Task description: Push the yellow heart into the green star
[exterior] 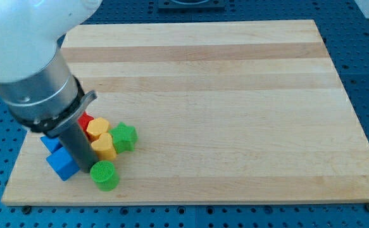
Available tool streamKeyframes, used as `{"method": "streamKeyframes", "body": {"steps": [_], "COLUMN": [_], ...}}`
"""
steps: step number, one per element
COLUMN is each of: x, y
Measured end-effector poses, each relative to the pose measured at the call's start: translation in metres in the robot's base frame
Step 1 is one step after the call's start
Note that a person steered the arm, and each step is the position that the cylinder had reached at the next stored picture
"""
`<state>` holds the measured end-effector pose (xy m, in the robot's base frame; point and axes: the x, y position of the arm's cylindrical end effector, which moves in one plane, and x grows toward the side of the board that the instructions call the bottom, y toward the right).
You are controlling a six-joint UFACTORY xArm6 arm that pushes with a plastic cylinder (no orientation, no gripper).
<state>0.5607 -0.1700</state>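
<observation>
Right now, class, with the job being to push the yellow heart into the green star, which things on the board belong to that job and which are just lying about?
Belongs to the job:
yellow heart
green star
my tip, at the view's left of the heart

Lying about:
yellow hexagon
red block
green cylinder
blue cube
blue block

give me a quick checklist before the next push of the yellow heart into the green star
1. My tip located: ok, at the cluster's left edge, between the blue cube and the green cylinder.
2. Yellow heart-shaped block identified: ok, just right of the rod.
3. Green star-shaped block in view: ok.
4. Heart already against star: ok, they appear to touch.
5. Neighbours clear of push: not ok, a yellow hexagon block and a red block crowd in.
</observation>
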Motion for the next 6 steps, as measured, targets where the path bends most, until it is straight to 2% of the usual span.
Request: {"method": "streamKeyframes", "body": {"steps": [2, 3, 4, 5, 6], "x": [-0.003, -0.022, -0.024, -0.021, 0.019], "y": [0.000, 0.013, 0.013, 0.003, -0.015]}}
